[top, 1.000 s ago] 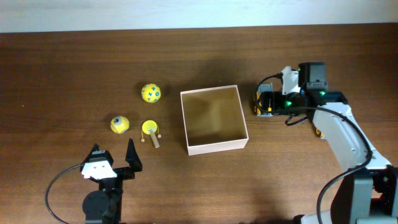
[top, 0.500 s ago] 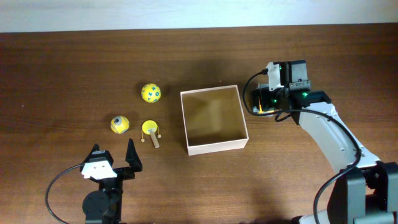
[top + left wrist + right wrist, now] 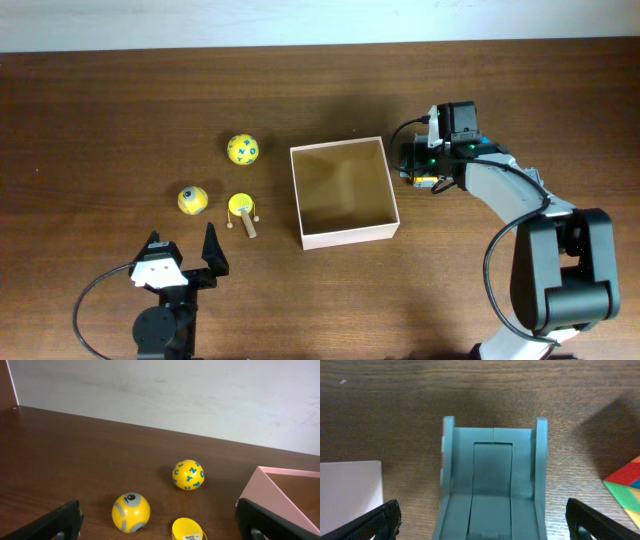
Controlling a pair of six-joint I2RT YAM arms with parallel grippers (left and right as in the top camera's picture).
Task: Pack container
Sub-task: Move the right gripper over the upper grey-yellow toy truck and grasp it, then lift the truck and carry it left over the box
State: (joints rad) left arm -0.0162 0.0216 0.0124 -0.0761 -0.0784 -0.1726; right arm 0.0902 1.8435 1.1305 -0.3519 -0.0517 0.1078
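Square, shallow cardboard container (image 3: 343, 232), white walls and tan inside, stands open-topped at mid-table on the dark wooden table (image 3: 120, 100). To its left lie three items: a yellow ball with blue letters (image 3: 242, 149), a yellow ball with a grey eye (image 3: 193, 200) and a yellow-headed toy on a wooden stick (image 3: 241, 208). Left gripper (image 3: 183, 242) sits near the front edge, fingers spread wide, grasping nothing. Right gripper (image 3: 416, 166) is just beside the container's right wall, fingers released. A grey-blue channel-shaped plastic piece (image 3: 492, 475) lies between them, clear of both.

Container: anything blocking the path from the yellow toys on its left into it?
Nothing visible. Only bare table separates the container from the nearest yellow toy; the container's top is open.
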